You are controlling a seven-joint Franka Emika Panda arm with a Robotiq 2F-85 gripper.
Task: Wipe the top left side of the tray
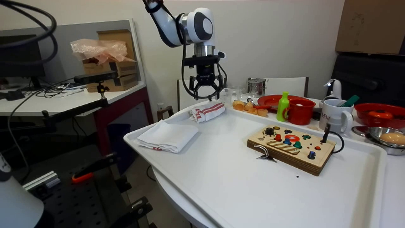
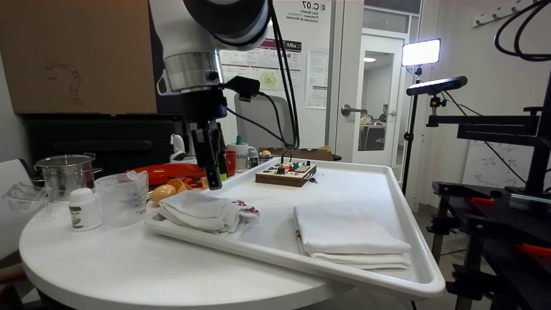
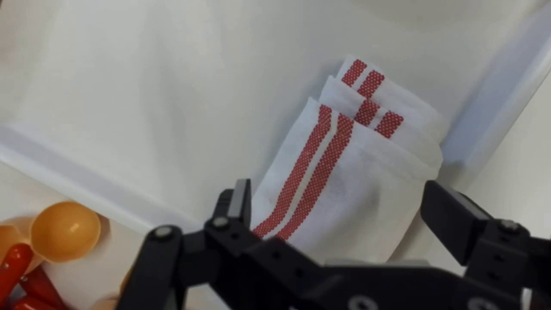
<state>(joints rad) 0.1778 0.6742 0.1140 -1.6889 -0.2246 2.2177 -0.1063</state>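
While the Robotiq gripper (image 3: 338, 198) hangs, fingers (image 3: 447, 224) apart and empty, above the red-striped dish towel (image 3: 344, 172), the tray (image 1: 240, 177) lies beneath, spreading toward four o'clock in an exterior view. Verify clearance: at four o'clock in the wrist view, one finger overlaps the rim (image 3: 495, 116), so straight descent could strike it. A shallow pinch may catch only upper folds, letting the towel unfold mid-wipe.

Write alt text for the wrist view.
Open end effector above a folded white cloth with red stripes, jaws spread, gripping nothing. The cloth lies on a white tray, whose bare surface fills the upper left. Beyond the rim, at lower left, are orange shell-like cups and glossy red objects.
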